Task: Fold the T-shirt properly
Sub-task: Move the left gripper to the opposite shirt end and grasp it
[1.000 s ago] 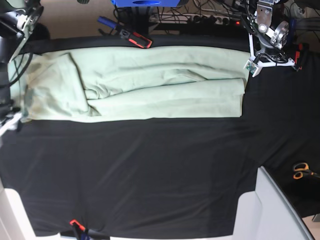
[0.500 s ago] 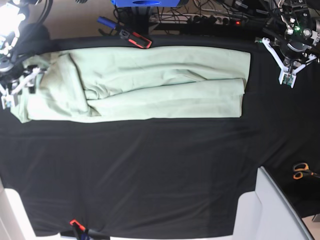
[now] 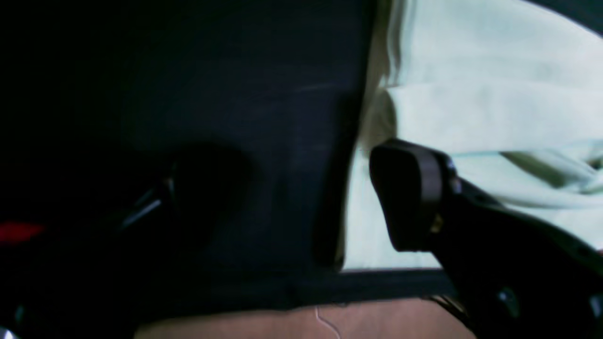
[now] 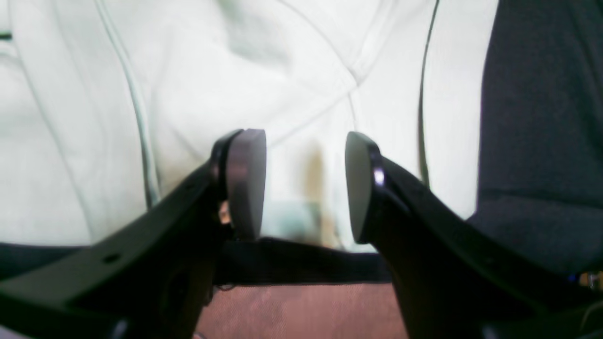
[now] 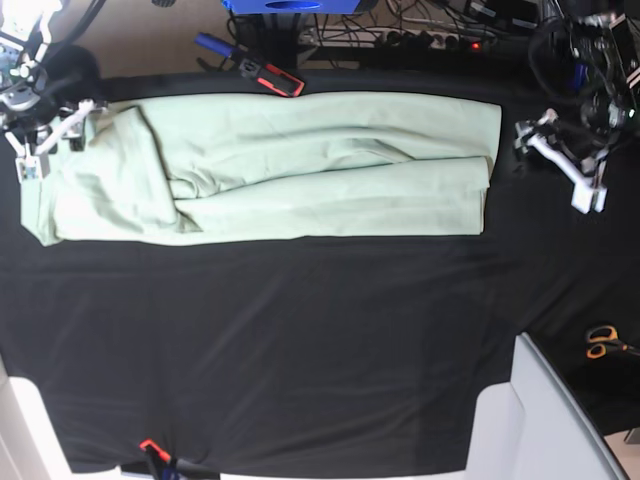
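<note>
The T-shirt (image 5: 300, 165) lies folded lengthwise into a long pale green band across the back of the black tablecloth (image 5: 300, 340). My right gripper (image 5: 50, 135) hovers over its left end. In the right wrist view this gripper (image 4: 304, 186) is partly open, with fabric, the black table edge and the floor showing in the gap. My left gripper (image 5: 560, 165) is over bare black cloth just right of the shirt's right edge. In the left wrist view it (image 3: 301, 202) stands wide open and holds nothing. One finger (image 3: 410, 197) sits in front of the shirt's edge (image 3: 471, 103).
A red and black tool (image 5: 272, 77) lies at the table's back edge beside the shirt, with cables and a blue object (image 5: 290, 5) behind. Orange scissors (image 5: 600, 340) rest at the right. A white surface (image 5: 545, 420) juts in at the lower right, and an orange clamp (image 5: 150, 447) is at the front.
My left gripper has opened, left the shirt's far right corner and moved right onto bare cloth. My right gripper has moved from the shirt's near left corner toward its far left end.
</note>
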Available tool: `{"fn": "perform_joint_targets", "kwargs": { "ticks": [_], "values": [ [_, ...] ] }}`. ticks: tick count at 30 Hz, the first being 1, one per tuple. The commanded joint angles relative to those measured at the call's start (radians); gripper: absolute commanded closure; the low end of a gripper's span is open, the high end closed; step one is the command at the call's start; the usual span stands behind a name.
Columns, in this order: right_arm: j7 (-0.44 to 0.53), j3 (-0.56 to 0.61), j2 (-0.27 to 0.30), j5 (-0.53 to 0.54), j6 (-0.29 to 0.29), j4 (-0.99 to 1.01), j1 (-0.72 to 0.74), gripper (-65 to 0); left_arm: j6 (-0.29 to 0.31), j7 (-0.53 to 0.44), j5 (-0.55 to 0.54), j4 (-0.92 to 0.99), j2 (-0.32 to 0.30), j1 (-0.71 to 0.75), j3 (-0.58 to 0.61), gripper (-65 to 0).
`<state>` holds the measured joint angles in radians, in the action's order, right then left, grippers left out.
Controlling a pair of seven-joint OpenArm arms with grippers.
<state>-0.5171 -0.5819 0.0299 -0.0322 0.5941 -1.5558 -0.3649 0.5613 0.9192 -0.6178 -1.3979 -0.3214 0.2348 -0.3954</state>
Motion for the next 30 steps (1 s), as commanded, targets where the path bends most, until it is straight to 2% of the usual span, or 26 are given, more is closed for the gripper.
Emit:
{"fn": "perform_joint_targets", "kwargs": {
  "ticks": [1,6,8,10,12,24,30],
  "values": [
    [0.018,-0.003,0.011,0.01,0.002,-0.019,-0.003,-26.6,0.006,-0.022,-0.02,-0.002,-0.014,-0.022,0.026,-51.2],
    [0.018,-0.003,0.011,0.01,0.003,-0.019,-0.009,-26.6,0.009,-0.019,-0.027,-0.002,0.017,-0.042,0.069,-51.7],
    [0.018,-0.003,0.011,0.01,0.043,-0.018,-0.009,-26.4,0.012,-0.019,-0.029,0.002,0.029,-0.042,0.071,-51.9],
    [0.018,-0.005,0.011,0.01,0.104,-0.018,-0.009,-26.4,0.049,-0.019,-0.029,0.016,0.037,-0.041,0.072,-51.9],
    [0.018,-0.01,0.005,0.01,0.104,-0.018,-0.009,-26.4,0.072,-0.019,-0.027,0.038,0.037,-0.041,0.069,-51.6],
    [0.018,-0.006,-0.003,0.01,0.104,-0.018,-0.009,-26.4,0.072,-0.027,-0.021,0.121,0.04,-0.042,0.069,-51.2],
    [0.018,-0.005,-0.005,0.01,0.104,-0.018,-0.009,-26.4,0.072,-0.027,-0.021,0.121,0.081,-0.067,0.072,-51.2]
  ]
}}
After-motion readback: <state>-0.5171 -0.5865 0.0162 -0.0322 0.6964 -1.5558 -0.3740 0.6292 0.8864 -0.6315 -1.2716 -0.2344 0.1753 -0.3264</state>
